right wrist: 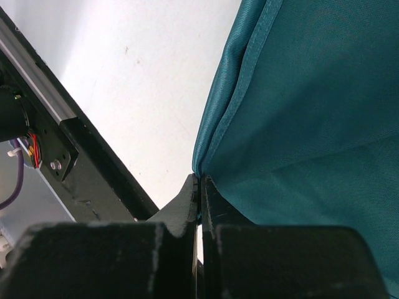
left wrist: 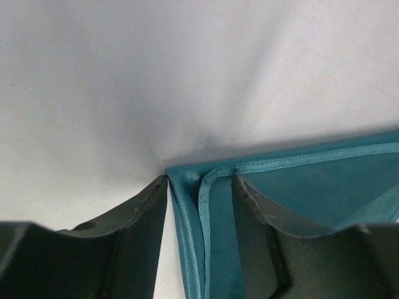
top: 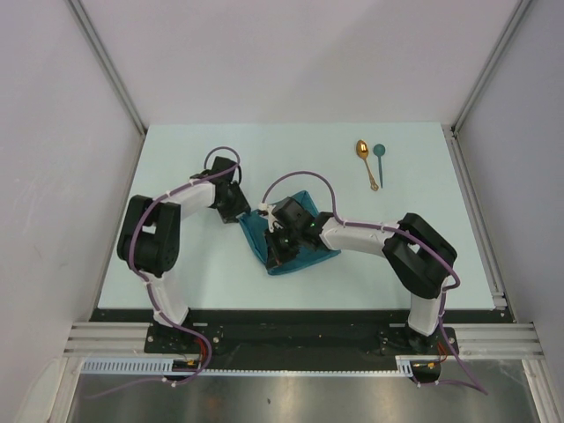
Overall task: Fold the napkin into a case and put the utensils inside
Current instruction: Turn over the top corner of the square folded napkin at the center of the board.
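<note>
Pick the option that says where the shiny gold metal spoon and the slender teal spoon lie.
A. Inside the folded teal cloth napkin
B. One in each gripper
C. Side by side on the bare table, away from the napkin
C: the gold metal spoon and the teal spoon lie side by side on the table, at its far right, well apart from the teal cloth napkin.

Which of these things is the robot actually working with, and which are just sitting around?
Part of the job: teal napkin, plus the left gripper and right gripper at the cloth.

Just there: gold spoon, teal spoon, table, purple cables, white walls.
</note>
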Robot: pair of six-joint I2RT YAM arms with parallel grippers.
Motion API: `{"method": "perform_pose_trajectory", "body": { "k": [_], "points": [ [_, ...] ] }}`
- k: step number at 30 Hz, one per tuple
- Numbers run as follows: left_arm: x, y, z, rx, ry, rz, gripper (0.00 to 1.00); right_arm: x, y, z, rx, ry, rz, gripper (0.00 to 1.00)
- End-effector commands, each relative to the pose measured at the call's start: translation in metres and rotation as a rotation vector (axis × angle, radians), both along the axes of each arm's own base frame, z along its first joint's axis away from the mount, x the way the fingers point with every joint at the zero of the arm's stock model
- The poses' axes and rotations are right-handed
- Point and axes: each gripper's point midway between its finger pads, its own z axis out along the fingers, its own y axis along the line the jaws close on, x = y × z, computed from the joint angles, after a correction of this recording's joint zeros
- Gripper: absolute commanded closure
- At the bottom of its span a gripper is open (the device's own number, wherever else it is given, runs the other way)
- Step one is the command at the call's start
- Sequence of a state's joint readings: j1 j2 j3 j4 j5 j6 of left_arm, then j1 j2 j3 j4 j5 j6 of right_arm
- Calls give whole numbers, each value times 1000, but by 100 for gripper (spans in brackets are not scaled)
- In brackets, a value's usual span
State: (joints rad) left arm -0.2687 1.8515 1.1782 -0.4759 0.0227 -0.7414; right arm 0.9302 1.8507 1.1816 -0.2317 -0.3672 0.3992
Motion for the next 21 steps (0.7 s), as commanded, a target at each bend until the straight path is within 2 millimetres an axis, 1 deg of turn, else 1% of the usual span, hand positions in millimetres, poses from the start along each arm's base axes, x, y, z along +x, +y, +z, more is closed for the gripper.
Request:
{"method": "perform_pose_trajectory", "body": {
  "k": [1,3,9,13,14,15,16,17,18,19,20,21],
  "points": [
    [5,9,0,76,-3,35,57,-1,10,26,75,-48,15,100],
    [4,11,-4,102,5,40,58,0,11,25,77,-47,15,100],
    [7,9,-11,163,3,22,61,0,11,25,82,-50,18,100],
    [7,10,-15,188,-8,-10,68,-1,12,23,78,-52,19,100],
    [9,9,-15,185,-24,-18,70,0,11,22,75,-54,16,100],
    [10,7,-9,171,-44,-27,72,0,11,21,71,-54,15,100],
    [8,7,-9,172,-51,-41,78,-2,10,20,69,-53,17,100],
    [11,7,-4,171,-75,-45,85,-2,10,18,66,-51,17,100],
    [13,8,7,170,-106,-42,93,-4,11,18,66,-52,24,100],
    [13,9,13,171,-123,-45,100,-6,12,19,67,-55,30,100],
    [16,8,19,162,-149,-47,100,-7,13,19,66,-59,36,100],
    [17,8,30,152,-176,-49,100,-11,15,20,66,-65,50,100]
  ]
}}
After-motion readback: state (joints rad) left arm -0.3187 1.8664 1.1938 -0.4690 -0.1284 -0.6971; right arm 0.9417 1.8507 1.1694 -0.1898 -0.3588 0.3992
